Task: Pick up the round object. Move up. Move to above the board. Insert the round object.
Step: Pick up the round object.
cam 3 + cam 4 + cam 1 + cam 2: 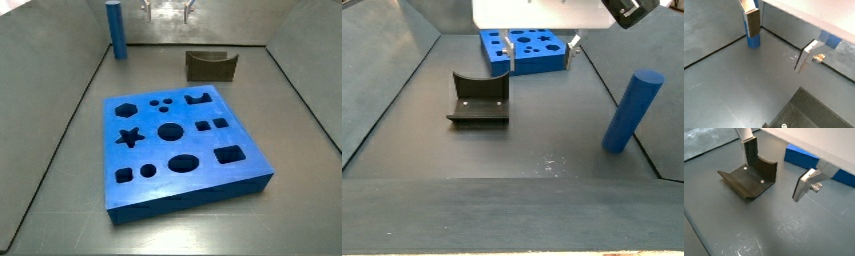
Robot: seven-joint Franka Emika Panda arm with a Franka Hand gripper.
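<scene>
Your gripper [774, 170] hangs wide open and empty above the floor, fingers [806, 56] pointing down, touching nothing. The peg [631, 110] stands upright near a wall, well apart from the board [181, 145] and the fixture [749, 180].

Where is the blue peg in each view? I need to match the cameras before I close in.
Wrist view: peg stands upright by the wall corner, partly behind one finger of the gripper.
Wrist view: peg not visible; only the fixture and a board corner.
Side view: peg upright at top left, near the back wall.
Side view: peg upright at right, close to the camera.
Shared landmark: the fixture.
</scene>
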